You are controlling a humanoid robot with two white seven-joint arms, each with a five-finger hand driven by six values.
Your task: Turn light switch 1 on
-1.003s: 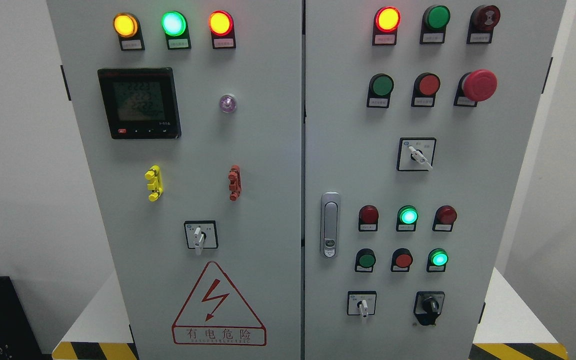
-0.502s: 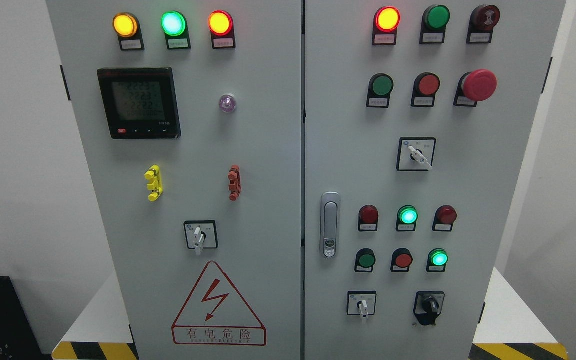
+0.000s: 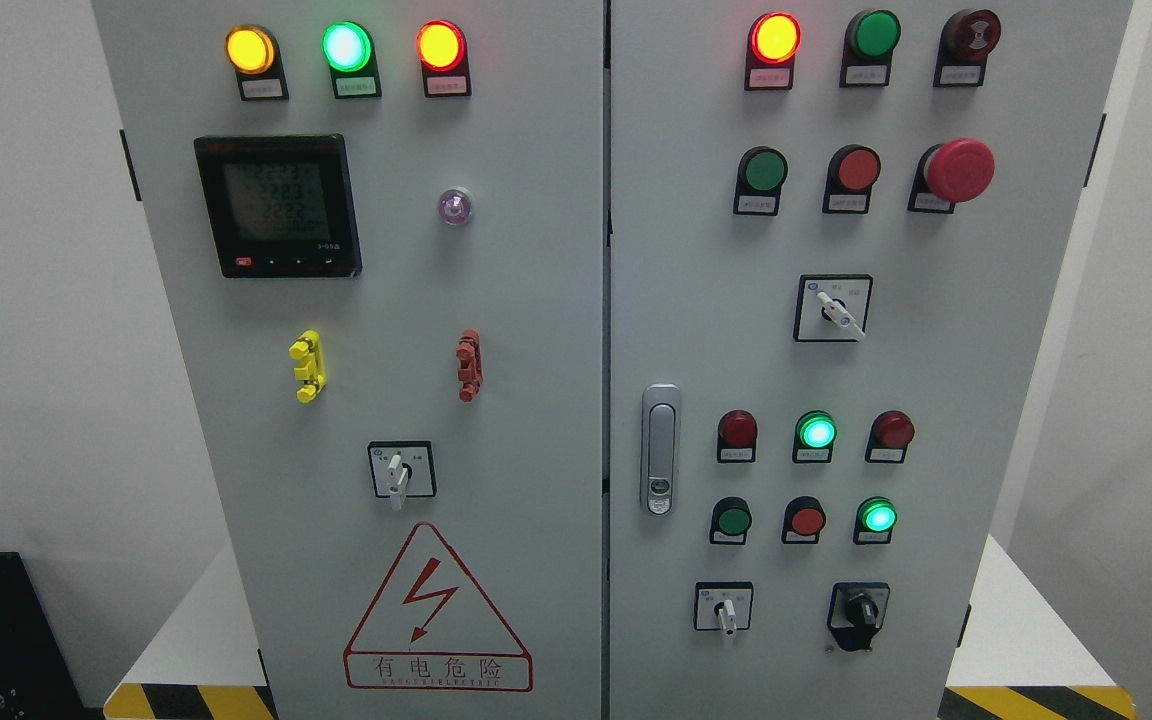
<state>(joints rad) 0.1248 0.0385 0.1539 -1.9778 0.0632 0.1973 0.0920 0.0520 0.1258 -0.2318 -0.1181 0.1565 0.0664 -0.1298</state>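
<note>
While neither robot hand shows, so its state cannot be told, the cabinet (image 3: 536, 300) lamps glow.

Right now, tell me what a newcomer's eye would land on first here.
Likely the lit lamps along the top: amber, green and red on the left door, another red on the right. Next, the big red mushroom button at upper right and the red warning triangle at lower left.
</note>
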